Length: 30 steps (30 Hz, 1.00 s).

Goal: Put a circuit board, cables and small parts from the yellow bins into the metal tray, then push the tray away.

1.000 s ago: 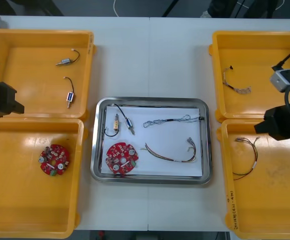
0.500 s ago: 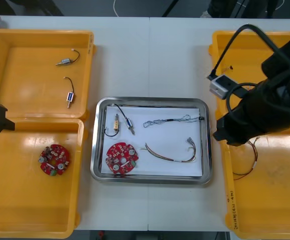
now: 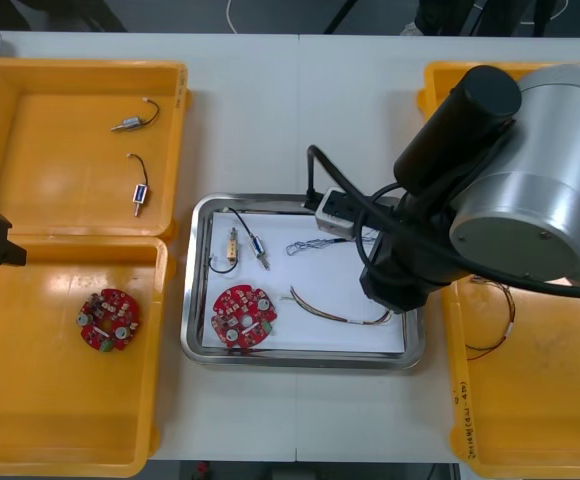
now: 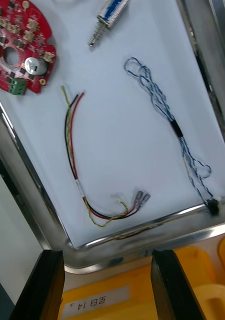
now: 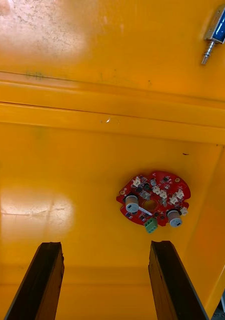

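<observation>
The shiny metal tray (image 3: pixel 270 361) lay loaded mid-desk. My right jaws, apart and empty, hung over its right rim; I judged a low, centred push the safest. The left jaws hung apart over a yellow plastic bin (image 3: pixel 30 400).

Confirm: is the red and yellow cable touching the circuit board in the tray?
Apart. Right wrist view shows white tray floor between the red and yellow cable and the circuit board.
</observation>
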Each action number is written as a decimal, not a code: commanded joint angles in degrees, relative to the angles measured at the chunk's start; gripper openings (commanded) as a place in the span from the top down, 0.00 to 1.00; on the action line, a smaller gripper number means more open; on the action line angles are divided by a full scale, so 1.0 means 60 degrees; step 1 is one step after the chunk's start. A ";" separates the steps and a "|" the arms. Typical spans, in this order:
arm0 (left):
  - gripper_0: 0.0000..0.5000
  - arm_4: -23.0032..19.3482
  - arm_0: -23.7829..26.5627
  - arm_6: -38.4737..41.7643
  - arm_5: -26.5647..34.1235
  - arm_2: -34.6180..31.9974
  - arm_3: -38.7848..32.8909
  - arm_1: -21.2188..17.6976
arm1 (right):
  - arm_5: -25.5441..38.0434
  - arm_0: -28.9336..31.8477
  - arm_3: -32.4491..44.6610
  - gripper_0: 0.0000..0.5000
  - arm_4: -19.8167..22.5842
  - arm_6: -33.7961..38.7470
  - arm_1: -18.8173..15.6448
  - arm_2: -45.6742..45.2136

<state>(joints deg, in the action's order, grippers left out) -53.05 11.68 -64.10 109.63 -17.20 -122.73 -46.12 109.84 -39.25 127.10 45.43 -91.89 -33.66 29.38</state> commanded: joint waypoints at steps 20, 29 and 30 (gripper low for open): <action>0.00 -0.0080 -0.0130 -0.0845 0.0062 -0.0283 -0.0303 -0.0428 | 0.0027 -0.0636 -0.0426 0.00 -0.1728 -0.2658 0.1318 0.3394; 0.00 -0.0080 -0.0130 -0.0845 0.0062 -0.0283 -0.0303 -0.0428 | -0.0435 -0.0621 -0.1349 0.00 -0.1757 -0.2526 0.1801 0.3819; 0.00 -0.0080 -0.0130 -0.0845 0.0062 -0.0283 -0.0303 -0.0428 | -0.0538 -0.0607 -0.1525 0.00 -0.1772 -0.2526 0.1875 0.3907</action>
<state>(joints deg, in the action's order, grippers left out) -53.06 11.68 -64.11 109.63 -17.21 -122.77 -46.14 108.08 -41.15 119.33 34.81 -107.51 -24.77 51.08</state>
